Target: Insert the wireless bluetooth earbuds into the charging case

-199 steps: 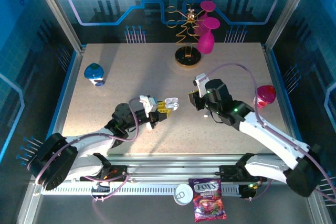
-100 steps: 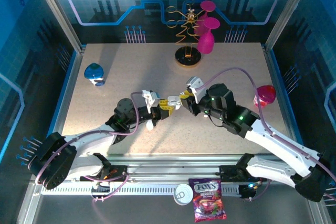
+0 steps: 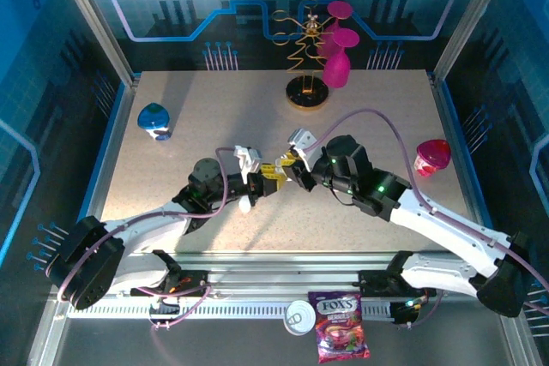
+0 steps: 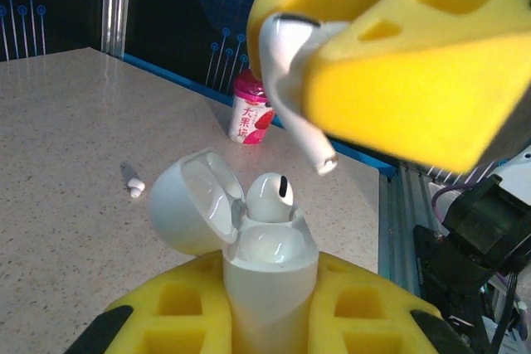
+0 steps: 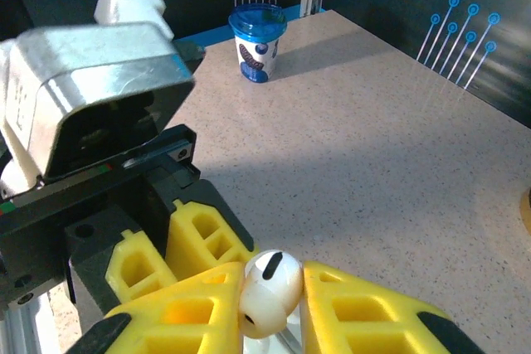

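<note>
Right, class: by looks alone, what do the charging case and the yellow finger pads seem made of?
Charging case: probably hard glossy white plastic; its open lid shows reflections. Yellow finger pads: likely matte moulded or printed plastic, dull-surfaced with hollow pockets.

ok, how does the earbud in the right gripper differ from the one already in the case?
The gripped earbud is pinched by the right gripper in the air above the case; the seated earbud rests in its socket. The gripped earbud shows its whole stem, tilted downward; the seated earbud shows just its head, stem hidden. Both are white with a dark slot on the head.
</note>
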